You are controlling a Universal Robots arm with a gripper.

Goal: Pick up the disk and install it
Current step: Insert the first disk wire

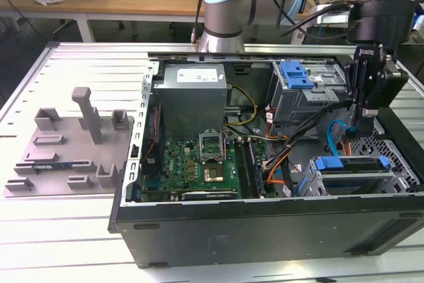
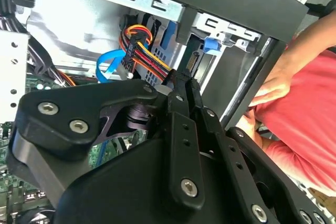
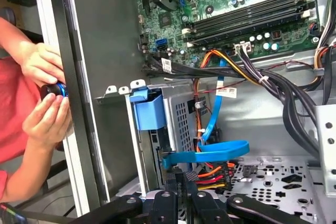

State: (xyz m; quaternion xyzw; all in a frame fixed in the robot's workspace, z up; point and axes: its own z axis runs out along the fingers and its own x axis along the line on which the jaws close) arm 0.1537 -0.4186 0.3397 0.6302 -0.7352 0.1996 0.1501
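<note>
case: from my remote seat i see an open computer case point(image 1: 265, 230) lying on its side on a slatted metal table point(image 1: 59, 243), its inside facing up.
arm: it comes down over the corner of the case at the exterior view's right.
claw: the gripper point(image 1: 363, 132) hangs inside the case just above the lower drive cage point(image 1: 397, 180). in the second wrist view the gripper point(image 2: 185, 77) has its fingers drawn narrow, tips closed on a black plug. in the first wrist view the gripper point(image 3: 177, 176) holds the black plug on a bundle of red, yellow and orange wires point(image 3: 212, 174).
disk: the disk point(image 1: 350, 166) lies flat at the top of the lower drive cage, in the near corner at the exterior view's right, its blue bracket running along its edge. the claw is above it; i cannot tell whether they touch.
bracket tab: a blue plastic tab point(image 3: 149, 109) stands at the cage edge by the case wall.
cable: a flat blue cable point(image 3: 210, 150) loops across just in front of the claw.
upper bay: a second blue bracket point(image 1: 296, 74) sits on the drive cage farther back.
other parts: a grey power-supply box point(image 1: 192, 97) sits beside the green motherboard point(image 1: 199, 164).
outside the case: a grey fixture plate point(image 1: 66, 144) lies on the table at the exterior view's left.
person: someone in a red shirt stands against the case wall, a hand point(image 3: 44, 61) and the other hand point(image 3: 47, 121) holding a small dark round object point(image 3: 55, 90).
</note>
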